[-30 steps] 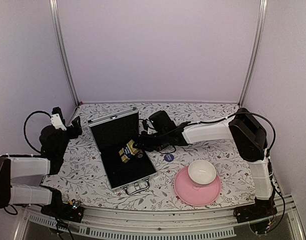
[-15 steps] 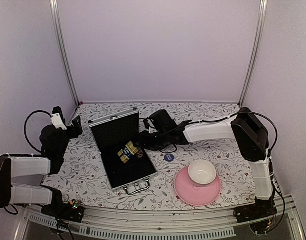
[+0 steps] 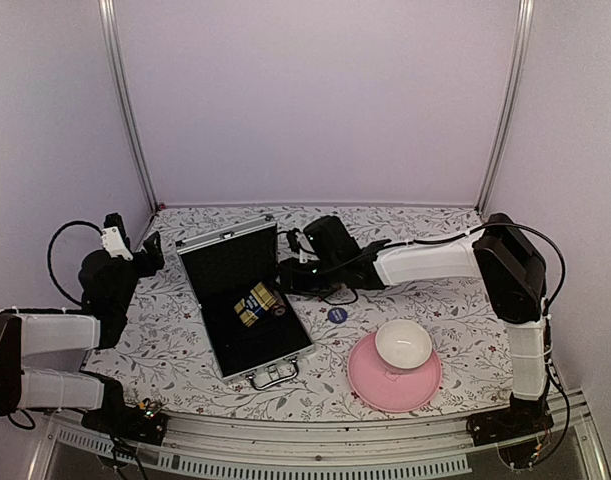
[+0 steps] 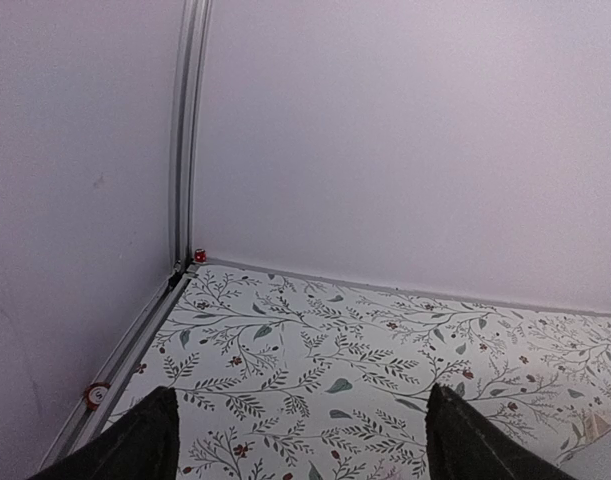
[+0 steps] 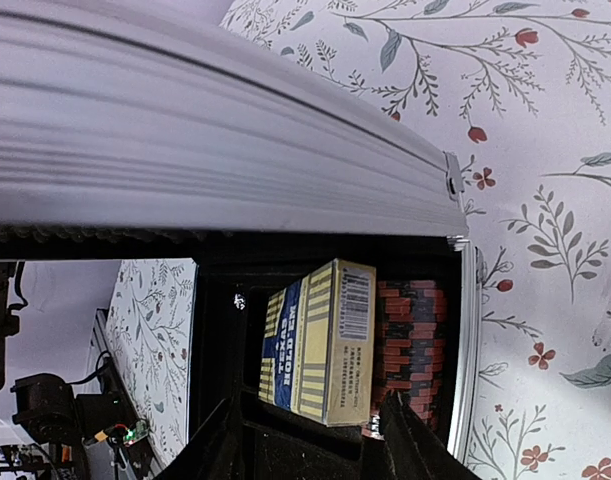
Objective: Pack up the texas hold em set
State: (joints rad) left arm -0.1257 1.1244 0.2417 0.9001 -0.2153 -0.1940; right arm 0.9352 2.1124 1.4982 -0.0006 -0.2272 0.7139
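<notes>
The small silver briefcase (image 3: 228, 265) lies open on the floral tabletop (image 3: 445, 300), left of centre, its lid tilted up toward the back wall and its metal handle (image 3: 272, 376) facing the near edge. On the black lining of the lower half sits the gold-and-dark card box (image 3: 253, 300). The dark red chip stack (image 5: 413, 340) lies right against it, on the side nearest the case's right-hand rim. The blue round disc (image 3: 336, 314) is outside the case, flat on the tabletop just to its right, between the case and the pink plate (image 3: 370, 385). The plate is near the front right and carries the white bowl (image 3: 403, 343). The right arm (image 3: 425, 262) reaches across from the right, and the right jaws hang at the far right edge of the case, beside the lid. In the right wrist view their two dark fingers (image 5: 223, 445) stand apart with nothing clamped between them, the card box and chips lying beyond the tips. The left arm (image 3: 55, 335) is folded back at the left side, well apart from the case. The left jaws point toward the back left corner, and their fingers (image 4: 145, 440) are spread wide over bare tabletop, holding nothing.
</notes>
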